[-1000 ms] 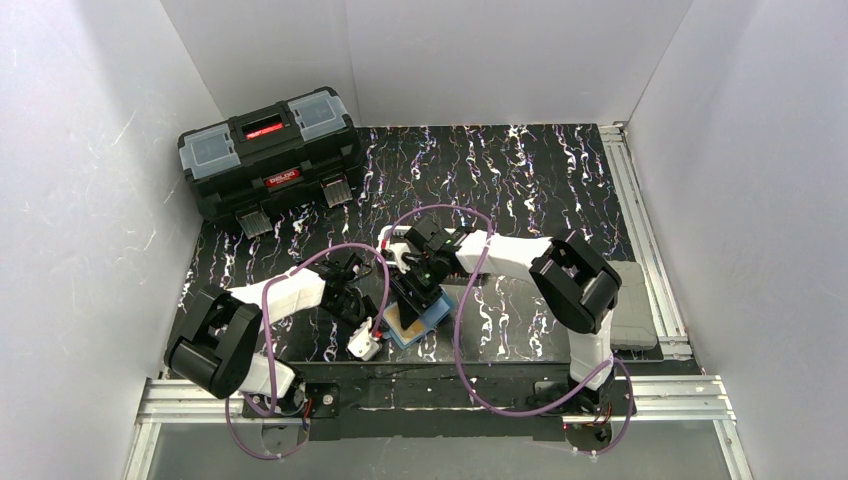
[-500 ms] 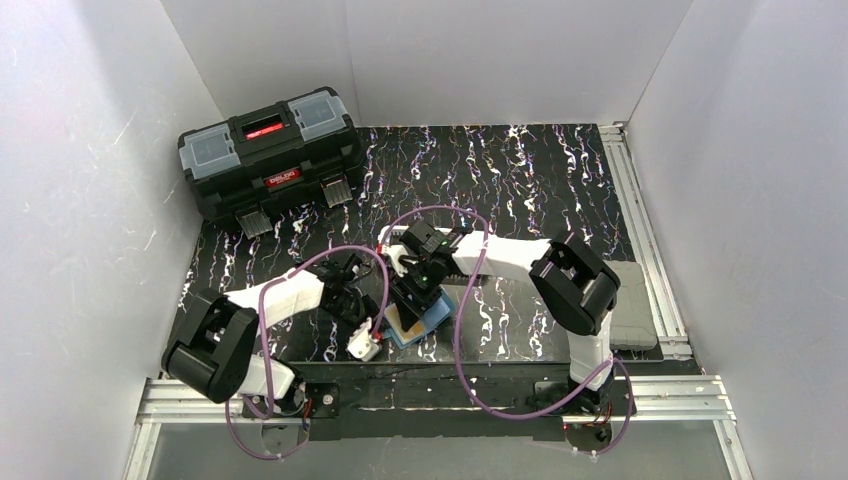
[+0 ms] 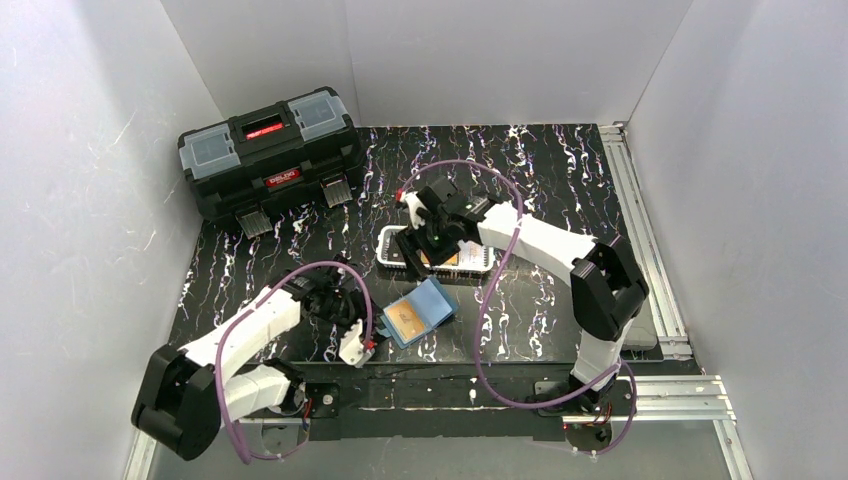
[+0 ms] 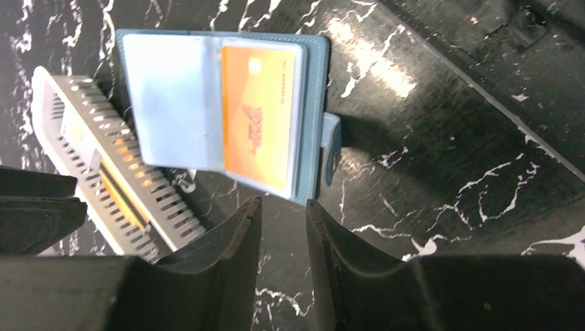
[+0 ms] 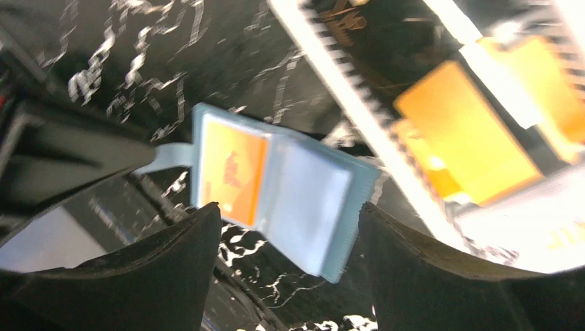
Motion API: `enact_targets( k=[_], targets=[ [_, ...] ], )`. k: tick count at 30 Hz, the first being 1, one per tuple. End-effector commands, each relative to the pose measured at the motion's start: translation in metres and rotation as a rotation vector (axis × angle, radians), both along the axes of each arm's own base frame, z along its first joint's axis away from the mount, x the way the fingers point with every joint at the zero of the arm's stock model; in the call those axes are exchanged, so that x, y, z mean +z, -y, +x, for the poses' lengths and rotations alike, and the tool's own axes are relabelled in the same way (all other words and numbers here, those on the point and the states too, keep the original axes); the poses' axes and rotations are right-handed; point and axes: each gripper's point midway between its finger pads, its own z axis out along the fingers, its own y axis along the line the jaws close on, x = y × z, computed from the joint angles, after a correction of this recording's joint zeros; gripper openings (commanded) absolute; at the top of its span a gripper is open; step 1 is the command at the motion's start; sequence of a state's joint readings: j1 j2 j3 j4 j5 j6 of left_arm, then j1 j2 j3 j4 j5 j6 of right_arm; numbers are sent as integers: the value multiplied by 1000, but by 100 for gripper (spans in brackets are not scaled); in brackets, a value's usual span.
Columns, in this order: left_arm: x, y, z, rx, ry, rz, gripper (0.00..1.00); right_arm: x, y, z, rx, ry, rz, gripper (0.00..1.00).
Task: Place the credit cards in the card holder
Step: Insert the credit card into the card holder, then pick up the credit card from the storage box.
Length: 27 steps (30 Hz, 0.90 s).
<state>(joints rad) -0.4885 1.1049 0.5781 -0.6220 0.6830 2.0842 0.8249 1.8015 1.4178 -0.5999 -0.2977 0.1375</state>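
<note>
The left gripper (image 4: 283, 207), low in the left wrist view, has its jaws a narrow gap apart with nothing between them, so it is released. Just above it on the surface (image 4: 441, 138) lies the card holder (image 4: 172, 96), open like a booklet and unheld, with an orange card (image 4: 259, 124) inside its right-hand clear sleeve and its snap tab (image 4: 331, 148) pointing right.

The right gripper (image 5: 288, 210) is spread wide and empty. In the top view it hangs over the white mesh basket (image 5: 345, 96), where blurred orange loose cards (image 5: 469, 131) show at the upper right of the right wrist view.

The risk, as I judge it, is the free holder. With nothing pinning it, pushing the next card in could slide it across the surface or flip a leaf shut. A thin card could also slip from a wide grasp, or the basket could be dragged.
</note>
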Motion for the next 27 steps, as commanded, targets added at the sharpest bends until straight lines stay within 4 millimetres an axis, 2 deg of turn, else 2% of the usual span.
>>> enact_targets(
  k=[1,3,4,5,7,10,12,16,18,20,21,22,24,26,27],
  targets=[
    [27,-3,9,103,10,-12,31,28,50,53,-293,169,-188,80],
    [42,-2,22,204,8,-41,33,45,57,64,-386,178,-139,79],
    [50,0,31,266,1,-62,34,53,59,67,-432,160,-88,84],
    [57,1,38,337,-23,-78,35,64,63,71,-489,148,-33,95],
    [73,3,56,445,-41,-109,36,71,64,73,-508,81,101,98],
    [94,10,85,574,-97,-161,37,64,82,86,-584,0,137,98],
    [109,18,108,640,-125,-206,39,53,98,94,-639,9,24,96],
    [123,41,152,686,-179,-250,40,41,102,99,-690,-7,-26,88],
    [123,61,179,676,-223,-262,41,35,99,101,-701,-23,-23,87],
    [103,80,199,603,-223,-292,41,20,105,102,-743,-48,-84,88],
    [95,87,207,595,-240,-305,41,10,110,103,-767,-60,-128,94],
    [93,87,214,638,-290,-310,41,0,114,105,-800,-59,-171,93],
    [92,76,211,648,-294,-307,40,-9,114,104,-801,-63,-218,93],
    [97,56,199,700,-354,-303,39,-24,108,105,-800,-58,-268,90],
    [93,52,192,691,-351,-294,39,-29,107,107,-805,-60,-284,88]
  ],
)
